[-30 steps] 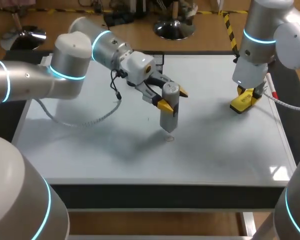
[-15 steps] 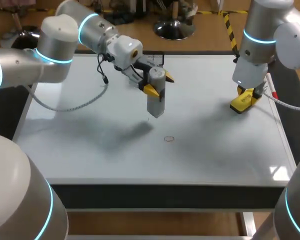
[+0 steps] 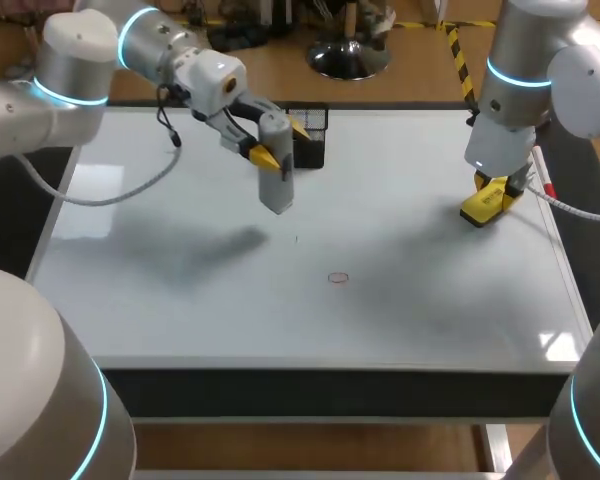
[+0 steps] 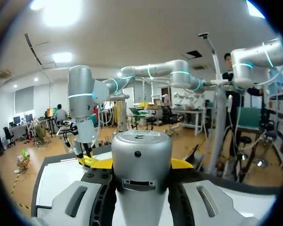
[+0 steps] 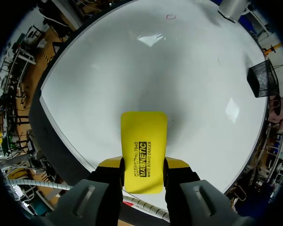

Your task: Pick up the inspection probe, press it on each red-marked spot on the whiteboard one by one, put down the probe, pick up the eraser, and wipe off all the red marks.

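1. Grips the inspection probe (image 3: 274,178) in the left hand (image 3: 280,142), fingers closed on two sides of it, tip down and slightly tilted.
2. Holds it clear above the whiteboard (image 3: 180,300), near the far edge, just beside the black mesh basket (image 3: 312,150).
3. Clamps the yellow eraser (image 5: 142,136) between the fingers of the right hand (image 5: 144,165), low over the whiteboard close to its right edge; cannot tell whether it touches.
4. Shows one small red ring (image 3: 338,278) toward the near edge, well apart from both hands.

Black printed lettering (image 5: 144,159) along the yellow eraser (image 5: 143,134), small illegible label (image 4: 141,135) atop the probe (image 4: 141,162)
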Robot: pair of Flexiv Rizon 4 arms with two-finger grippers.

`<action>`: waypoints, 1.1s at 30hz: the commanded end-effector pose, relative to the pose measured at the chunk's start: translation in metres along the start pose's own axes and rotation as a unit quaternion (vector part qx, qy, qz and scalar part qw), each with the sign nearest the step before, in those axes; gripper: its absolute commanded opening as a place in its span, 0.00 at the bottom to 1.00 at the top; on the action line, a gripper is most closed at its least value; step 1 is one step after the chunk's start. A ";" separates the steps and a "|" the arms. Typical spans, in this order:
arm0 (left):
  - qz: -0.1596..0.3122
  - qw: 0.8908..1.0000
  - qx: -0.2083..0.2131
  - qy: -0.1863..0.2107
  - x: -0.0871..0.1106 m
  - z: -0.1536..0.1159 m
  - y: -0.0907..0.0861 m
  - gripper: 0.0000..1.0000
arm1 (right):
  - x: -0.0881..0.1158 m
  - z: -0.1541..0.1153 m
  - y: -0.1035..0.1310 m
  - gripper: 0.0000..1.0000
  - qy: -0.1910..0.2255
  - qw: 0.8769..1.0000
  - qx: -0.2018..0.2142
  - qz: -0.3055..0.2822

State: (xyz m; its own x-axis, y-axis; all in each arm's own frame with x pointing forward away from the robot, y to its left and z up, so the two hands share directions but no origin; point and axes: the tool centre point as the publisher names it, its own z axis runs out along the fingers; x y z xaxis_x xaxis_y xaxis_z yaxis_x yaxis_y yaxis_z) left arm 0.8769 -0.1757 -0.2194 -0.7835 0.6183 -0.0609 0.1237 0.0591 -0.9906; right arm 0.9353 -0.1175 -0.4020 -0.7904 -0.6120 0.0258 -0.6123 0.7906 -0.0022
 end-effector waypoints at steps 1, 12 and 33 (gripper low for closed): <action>-0.003 1.000 -0.003 -0.005 0.005 -0.023 -0.003 0.00 | -0.001 0.000 -0.001 0.00 0.002 1.000 0.001 -0.001; -0.016 1.000 -0.003 -0.026 0.008 -0.071 -0.003 0.00 | -0.001 0.000 -0.001 0.00 0.002 1.000 0.001 -0.001; -0.018 0.999 0.020 -0.021 -0.004 -0.119 0.013 0.00 | -0.001 0.000 -0.001 0.00 0.002 1.000 0.001 -0.001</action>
State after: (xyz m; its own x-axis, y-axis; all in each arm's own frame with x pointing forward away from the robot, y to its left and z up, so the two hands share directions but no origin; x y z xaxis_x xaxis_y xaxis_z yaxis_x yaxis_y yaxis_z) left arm 0.9440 -0.0876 -0.2146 -0.8332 0.5521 -0.0330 0.0787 0.0592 -0.9951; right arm 0.9353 -0.1175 -0.4020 -0.7904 -0.6121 0.0258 -0.6123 0.7906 -0.0022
